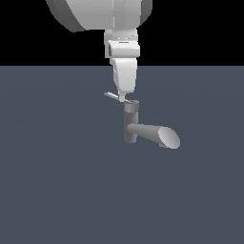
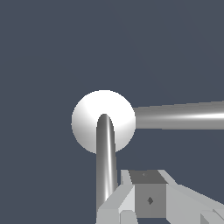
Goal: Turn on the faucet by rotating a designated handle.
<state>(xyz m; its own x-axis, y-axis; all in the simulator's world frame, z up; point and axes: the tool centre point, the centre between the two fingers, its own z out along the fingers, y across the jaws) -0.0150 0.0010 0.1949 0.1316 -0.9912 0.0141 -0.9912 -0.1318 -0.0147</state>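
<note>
Gripper [image 1: 125, 97] is held pointing down just above the faucet [image 1: 131, 125] post, its tip at the handle [image 1: 111, 95]; whether it is closed cannot be told. Spout and handle are seen from above in the wrist view.

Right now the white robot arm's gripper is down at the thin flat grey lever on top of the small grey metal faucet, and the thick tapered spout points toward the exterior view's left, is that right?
Not quite. The gripper is down at the thin flat light-grey handle atop the small grey metallic faucet, but the thick tapered spout points toward the exterior view's right, as the exterior view shows.
</note>
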